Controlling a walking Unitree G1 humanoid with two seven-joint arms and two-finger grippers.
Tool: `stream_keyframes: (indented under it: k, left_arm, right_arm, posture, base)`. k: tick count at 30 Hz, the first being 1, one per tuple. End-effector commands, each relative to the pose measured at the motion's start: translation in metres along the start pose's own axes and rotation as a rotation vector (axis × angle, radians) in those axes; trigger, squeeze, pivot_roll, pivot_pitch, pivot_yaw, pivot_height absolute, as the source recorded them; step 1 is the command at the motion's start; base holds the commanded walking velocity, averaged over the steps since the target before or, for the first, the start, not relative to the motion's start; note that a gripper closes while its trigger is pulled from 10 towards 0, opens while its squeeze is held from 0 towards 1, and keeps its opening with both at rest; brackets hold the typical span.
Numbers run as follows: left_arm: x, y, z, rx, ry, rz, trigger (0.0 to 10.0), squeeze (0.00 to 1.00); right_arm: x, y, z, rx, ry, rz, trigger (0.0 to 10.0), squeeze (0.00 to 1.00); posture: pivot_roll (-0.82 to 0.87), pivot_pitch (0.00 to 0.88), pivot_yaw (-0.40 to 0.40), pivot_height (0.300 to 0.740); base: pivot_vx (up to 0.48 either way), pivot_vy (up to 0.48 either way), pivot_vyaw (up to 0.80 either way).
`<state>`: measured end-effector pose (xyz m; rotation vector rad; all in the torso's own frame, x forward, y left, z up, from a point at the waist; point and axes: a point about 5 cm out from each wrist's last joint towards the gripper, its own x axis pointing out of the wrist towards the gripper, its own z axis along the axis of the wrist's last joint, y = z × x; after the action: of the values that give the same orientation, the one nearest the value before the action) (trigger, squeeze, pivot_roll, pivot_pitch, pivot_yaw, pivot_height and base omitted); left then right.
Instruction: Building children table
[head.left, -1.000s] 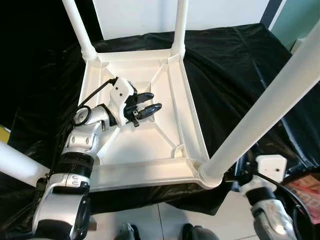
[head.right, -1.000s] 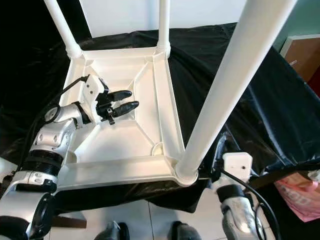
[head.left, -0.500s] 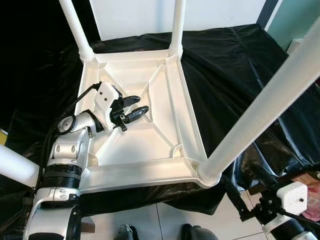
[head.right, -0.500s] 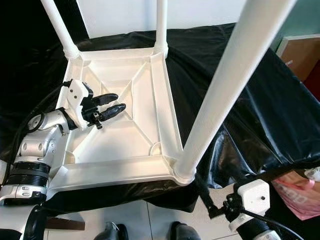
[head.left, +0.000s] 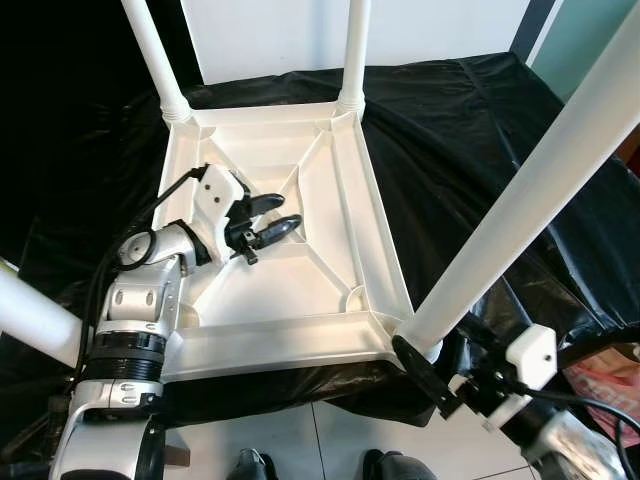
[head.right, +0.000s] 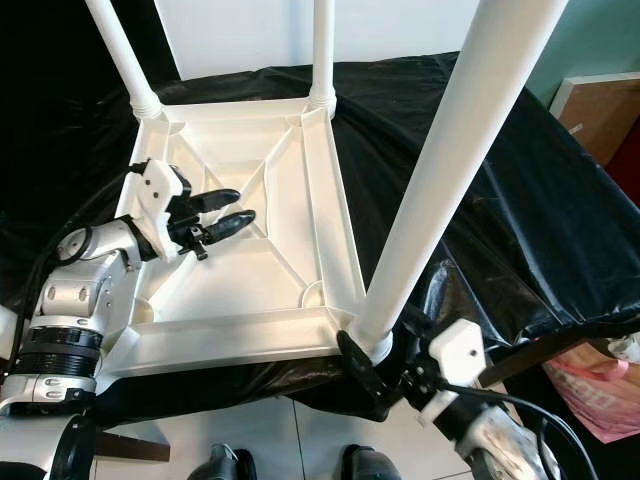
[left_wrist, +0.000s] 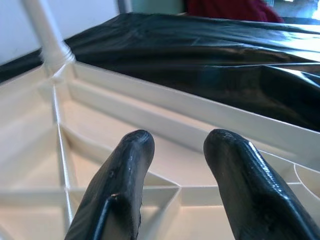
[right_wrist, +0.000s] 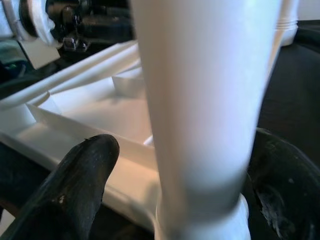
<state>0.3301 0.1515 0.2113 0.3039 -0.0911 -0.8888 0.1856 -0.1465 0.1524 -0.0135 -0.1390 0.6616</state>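
The white children's table lies upside down on a black sheet, its legs pointing up. My left gripper hovers open over the ribbed underside of the tabletop with nothing between its fingers. At the near right corner, my right gripper sits at the base of the near right leg. In the right wrist view that leg stands between the two black fingers, with a gap still showing on one side. The near left leg slants off at the left edge.
The black sheet covers the whole work surface and hangs over its front edge. A white wall stands behind. A pink bag lies low on the right, brown furniture at the far right. My feet stand on the tiled floor.
My right gripper has come back up from below the table's edge to the base of the near right leg. The left gripper has hardly moved in the last half second.
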Motion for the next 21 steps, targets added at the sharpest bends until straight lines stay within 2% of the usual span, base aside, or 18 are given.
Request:
stream_keyframes:
  k: [1,2,4,5,7,8,10,14,17,21]
  left_arm:
    - [-0.002,-0.008,-0.002,-0.039,0.013,-0.021,10.0,0.0]
    - [-0.002,-0.008,-0.002,-0.039,0.013,-0.021,10.0,0.0]
    - [-0.007,-0.021,-0.001,-0.084,0.008,-0.095,10.0,0.0]
    - [-0.007,-0.021,-0.001,-0.084,0.008,-0.095,10.0,0.0]
    - [-0.011,-0.033,0.002,-0.105,-0.001,-0.14,10.0,0.0]
    - [-0.011,-0.033,0.002,-0.105,-0.001,-0.14,10.0,0.0]
    - [-0.014,-0.043,0.004,-0.13,-0.009,-0.131,10.0,0.0]
    - [-0.016,-0.051,0.004,-0.15,-0.005,-0.112,10.0,0.0]
    - [-0.02,-0.067,0.007,-0.165,0.004,-0.135,10.0,0.0]
    - [-0.021,-0.073,0.01,-0.173,0.006,-0.146,10.0,0.0]
  right_arm:
    - [0.002,0.001,-0.007,0.014,0.029,0.023,10.0,0.0]
    - [0.002,0.001,-0.007,0.014,0.029,0.023,10.0,0.0]
    - [0.009,-0.004,-0.01,0.002,0.03,0.049,10.0,0.0]
    - [0.009,-0.004,-0.01,0.002,0.03,0.049,10.0,0.0]
    - [0.019,-0.014,-0.013,-0.02,0.031,0.062,10.0,0.0]
    - [0.019,-0.014,-0.013,-0.02,0.031,0.062,10.0,0.0]
    - [0.031,-0.029,-0.014,-0.052,0.029,0.075,10.0,0.0]
    - [0.039,-0.039,-0.016,-0.077,0.034,0.097,10.0,0.0]
    - [0.049,-0.056,-0.018,-0.118,0.049,0.133,10.0,0.0]
    - [0.056,-0.066,-0.02,-0.133,0.059,0.14,10.0,0.0]
  posture:
    - [-0.15,0.137,0.001,0.74]
    - [-0.15,0.137,0.001,0.74]
    - [-0.13,0.143,-0.001,0.74]
    - [-0.13,0.143,-0.001,0.74]
    - [-0.12,0.144,0.002,0.74]
    - [-0.12,0.144,0.002,0.74]
    - [-0.11,0.143,0.006,0.74]
    - [-0.11,0.142,0.004,0.74]
    - [-0.1,0.138,-0.003,0.74]
    - [-0.1,0.129,-0.013,0.74]
  base:
    - [0.0,0.0,0.0]
    - [0.0,0.0,0.0]
    - [0.0,0.0,0.0]
    - [0.0,0.0,0.0]
    - [0.0,0.0,0.0]
    - [0.0,0.0,0.0]
    - [0.0,0.0,0.0]
    - [0.0,0.0,0.0]
    - [0.0,0.0,0.0]
    - [0.0,0.0,0.0]
